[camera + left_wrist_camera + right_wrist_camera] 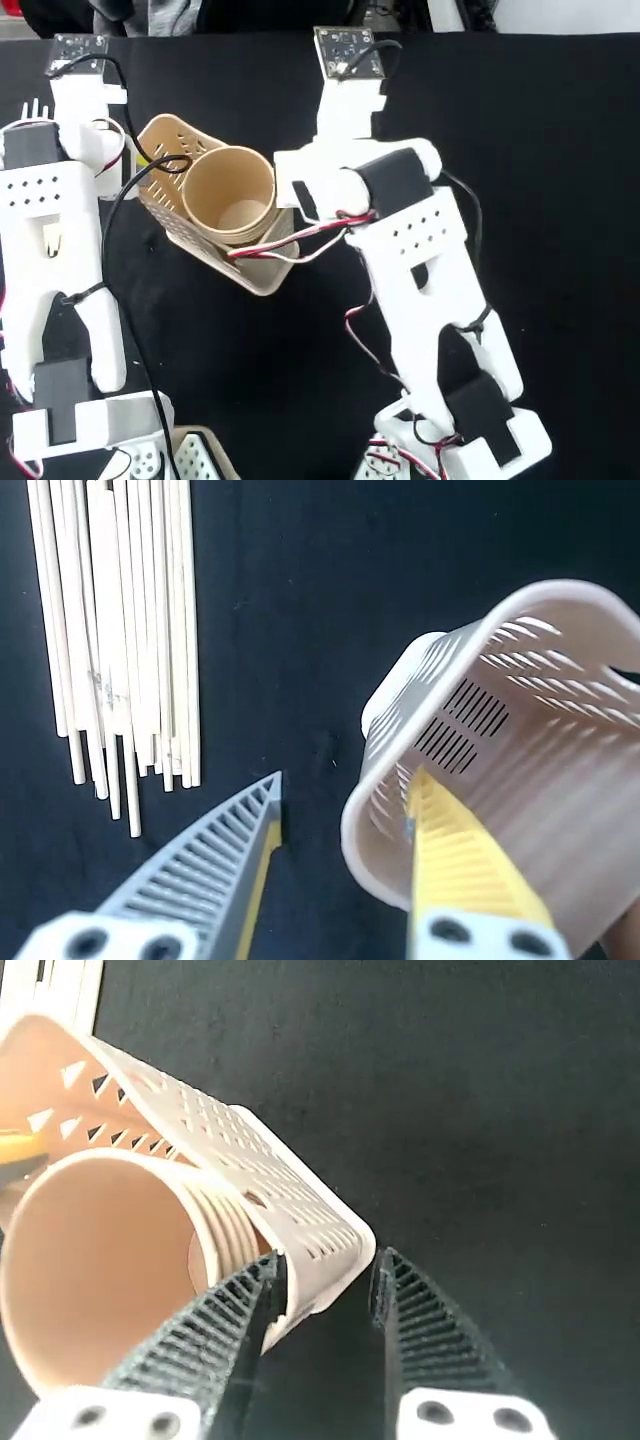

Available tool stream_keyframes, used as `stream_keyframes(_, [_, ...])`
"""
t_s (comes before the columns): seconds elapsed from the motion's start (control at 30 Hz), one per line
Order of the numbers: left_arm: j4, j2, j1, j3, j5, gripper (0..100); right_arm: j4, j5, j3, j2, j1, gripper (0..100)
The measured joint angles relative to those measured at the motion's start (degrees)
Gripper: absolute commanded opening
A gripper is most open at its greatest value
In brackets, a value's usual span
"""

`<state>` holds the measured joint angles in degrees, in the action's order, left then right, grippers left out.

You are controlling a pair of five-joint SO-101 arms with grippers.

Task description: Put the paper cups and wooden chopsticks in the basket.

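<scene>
The basket [165, 210] sits near the middle of the black table [560, 150]. It is roughly upright, not tipped over on its side. A stack of paper cups [228, 195] is inside it, with the open tops facing up toward the high camera.

The right gripper [328, 1258] is at the edge of the basket. One black finger [235, 1320] is inside, squeezed between the cups and the basket wall. The other black finger is outside the wall. The rim of the basket does not fill the space between the two tips, so this gripper is not pinching the basket wall. The cups are right beside the inside finger.

The left gripper [345, 777] is at another part of the basket's edge. Its yellow finger [450, 860] is inside the basket, lying along the wall. Its grey finger [235, 840] is outside and does not touch the basket. There is a wide gap between the two, so this gripper is spread apart and is not holding anything.

The wooden chopsticks [115, 630] lie flat on the table in a neat bunch, side by side. They are out of the basket, near the left gripper, on the grey finger's side.
</scene>
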<state>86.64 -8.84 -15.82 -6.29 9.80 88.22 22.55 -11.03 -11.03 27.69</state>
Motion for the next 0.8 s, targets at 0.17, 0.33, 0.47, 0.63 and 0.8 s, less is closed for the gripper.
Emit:
stream_keyframes(0.17, [0.00,0.00,0.00,0.00,0.00,20,-0.35,0.18,0.00,2.46,0.00,15.5])
stream_keyframes(0.33, [0.00,0.00,0.00,0.00,0.00,20,-0.79,0.18,-0.26,4.04,-0.09,8.6])
stream_keyframes(0.47, [0.00,0.00,0.00,0.00,0.00,20,-0.79,0.18,-0.97,4.75,-0.09,5.6])
stream_keyframes(0.63, [0.00,0.00,0.00,-0.26,0.00,20,-0.35,0.18,-0.88,4.75,-0.09,5.5])
stream_keyframes(0.8, [0.00,0.00,0.00,-0.26,0.00,20,2.55,0.18,-0.97,4.75,-0.09,5.6])
